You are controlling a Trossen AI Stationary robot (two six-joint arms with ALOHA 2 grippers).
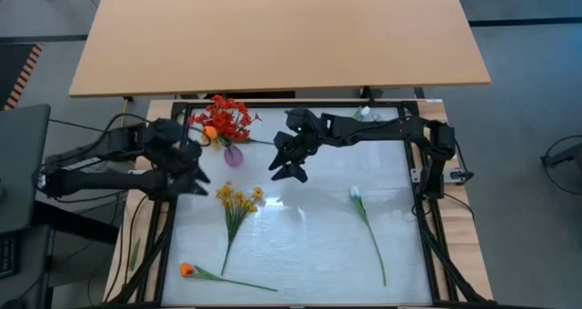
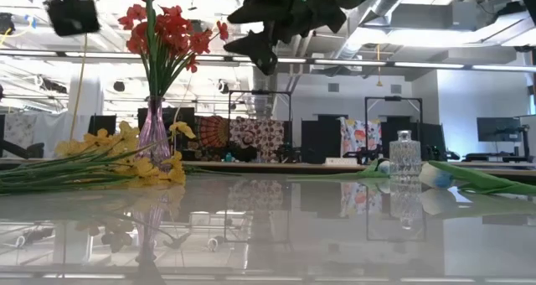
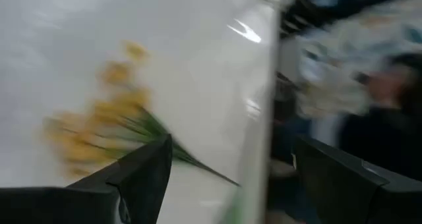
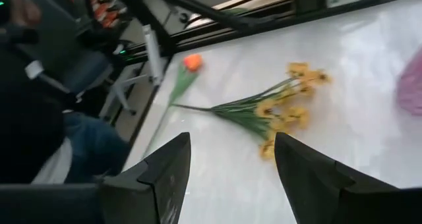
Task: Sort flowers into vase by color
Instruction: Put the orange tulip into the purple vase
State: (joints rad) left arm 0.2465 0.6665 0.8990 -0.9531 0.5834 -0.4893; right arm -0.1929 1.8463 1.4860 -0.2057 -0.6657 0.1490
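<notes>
Flowers: your red bunch (image 1: 225, 117) stands in the pink vase (image 1: 233, 154); the yellow spray (image 1: 238, 200) lies on the surface (image 1: 300, 245). Both tools, left (image 1: 194, 168) and right (image 1: 289, 164), are part open and empty. Descending carelessly, you could hit the vase and tip it.

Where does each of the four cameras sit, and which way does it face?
High: overhead, looking down on the white table and both dark arms.
Low: table height, facing the pink glass vase; one gripper above.
Left wrist: past its open left gripper at the yellow flower spray.
Right wrist: past the open right gripper.
All four share that spray.
</notes>
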